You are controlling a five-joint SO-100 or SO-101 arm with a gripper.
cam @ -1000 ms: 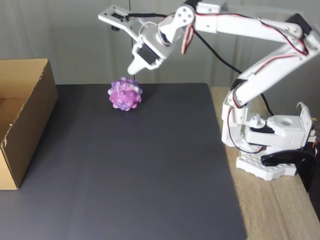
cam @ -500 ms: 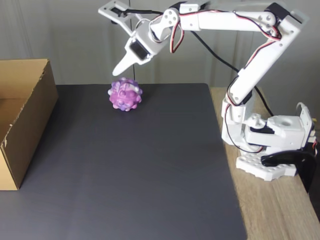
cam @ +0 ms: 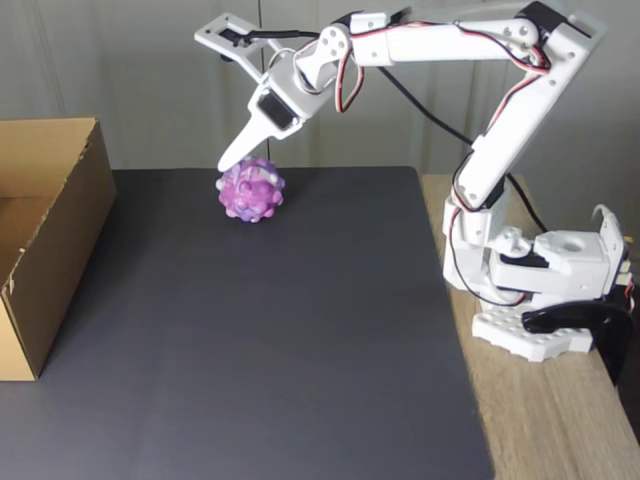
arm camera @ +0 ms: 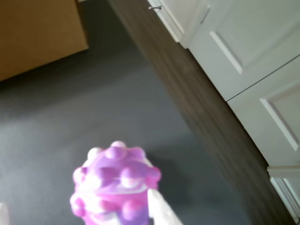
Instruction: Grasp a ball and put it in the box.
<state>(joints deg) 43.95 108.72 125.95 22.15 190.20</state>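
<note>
The ball (cam: 251,189) sits on the dark mat (cam: 270,330) near its far edge, left of the middle in the fixed view, well apart from the box (cam: 45,235), which stands at the left edge of the mat with its open top showing tan inner walls. The arm (cam: 500,130) reaches from its base (cam: 540,290) on the wooden table (cam: 560,420) at the right, across and over the far side of the mat. The gripper (cam: 228,158) hangs just above the ball's upper left, its white fixed finger (cam: 243,140) angled down with the tip at or just off the ball's top; I cannot tell whether they touch. The other finger (cam: 225,35) is not clearly seen in the fixed view; the raised white part is the wrist camera's mount, and the jaws are part open with nothing between them. In the wrist view the ball (arm camera: 115,183) lies low in the picture, blurred, with a white fingertip (arm camera: 159,208) overlapping its lower right. Beyond it there is the mat (arm camera: 93,103), a corner of the box (arm camera: 40,33) at upper left, and white panelled cabinet doors (arm camera: 248,61) to the right.
</note>
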